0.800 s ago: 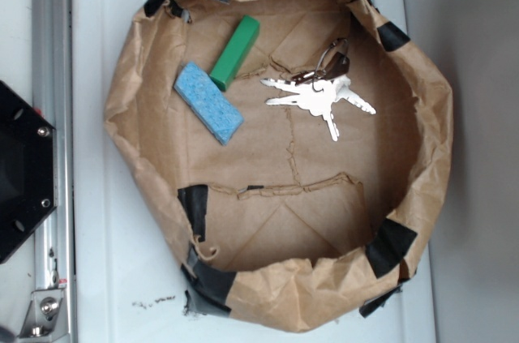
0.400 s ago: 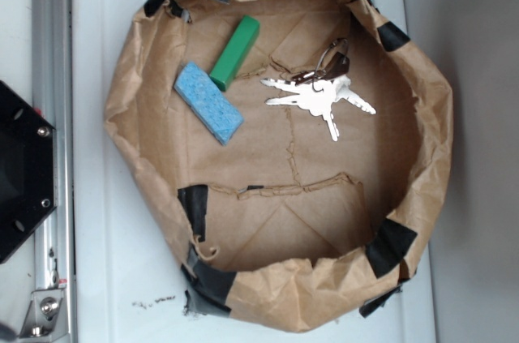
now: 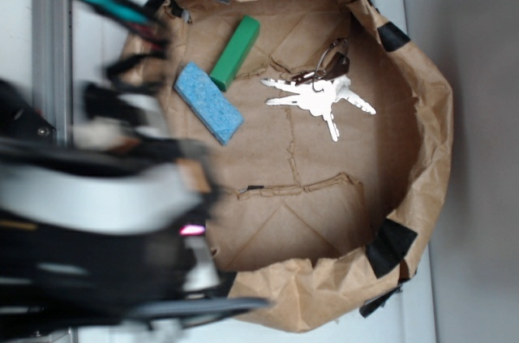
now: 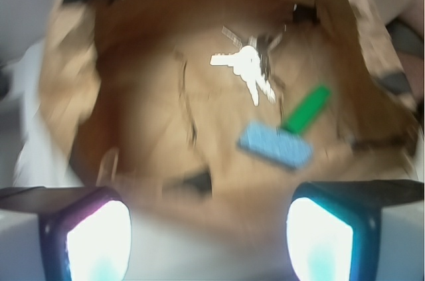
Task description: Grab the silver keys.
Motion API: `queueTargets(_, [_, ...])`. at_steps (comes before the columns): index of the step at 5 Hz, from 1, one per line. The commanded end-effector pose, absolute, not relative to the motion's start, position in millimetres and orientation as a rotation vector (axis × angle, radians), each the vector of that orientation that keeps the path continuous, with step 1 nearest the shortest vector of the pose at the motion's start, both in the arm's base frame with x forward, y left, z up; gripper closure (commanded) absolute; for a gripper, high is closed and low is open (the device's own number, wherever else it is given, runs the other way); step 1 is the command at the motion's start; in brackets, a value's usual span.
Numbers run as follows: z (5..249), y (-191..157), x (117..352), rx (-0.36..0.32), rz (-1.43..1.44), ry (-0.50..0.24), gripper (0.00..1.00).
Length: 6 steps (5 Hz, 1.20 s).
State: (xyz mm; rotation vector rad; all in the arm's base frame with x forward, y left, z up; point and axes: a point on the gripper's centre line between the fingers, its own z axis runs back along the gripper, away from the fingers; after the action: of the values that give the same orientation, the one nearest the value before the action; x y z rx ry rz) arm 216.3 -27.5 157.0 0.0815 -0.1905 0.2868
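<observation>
The silver keys [image 3: 319, 96] lie fanned out on the floor of a crumpled brown paper bag [image 3: 422, 116] whose rolled rim is patched with black tape; in the exterior view they sit in the upper right part of the bag, their darker ring and clip toward the far wall. To their left, well apart from them, a green block [image 3: 235, 53] leans against a blue sponge [image 3: 208, 102]. The robot arm [image 3: 97, 205] is a motion-blurred mass over the bag's lower left rim, well apart from the keys. The main risk, as I judge it, lies in the reach across: the arm crosses the soft paper wall, and a low pass could snag the rim, drag the bag and shift everything in it. The keys are flat and thin on yielding paper, so a shallow closure could skate over them or catch only one blade, while a deep one could pinch paper. A line drifting left could meet the sponge or block instead. In the wrist view the gripper [image 4: 209, 228] shows two fingertips [image 4: 99, 241] at the bottom corners, spread wide, with nothing between them; the keys [image 4: 247, 68] lie ahead, beyond the sponge [image 4: 275, 145] and the block [image 4: 305, 109].
</observation>
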Motion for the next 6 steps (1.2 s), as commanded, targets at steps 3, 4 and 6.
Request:
queueTargets(3, [136.8,40.1,247.8,0.044,0.531,-0.421,0.0])
queueTargets(4, [132.2,45.6,253.2,0.078,0.549,-0.452,0.0])
queueTargets(6, [132.2,45.6,253.2,0.078,0.549,-0.452,0.0])
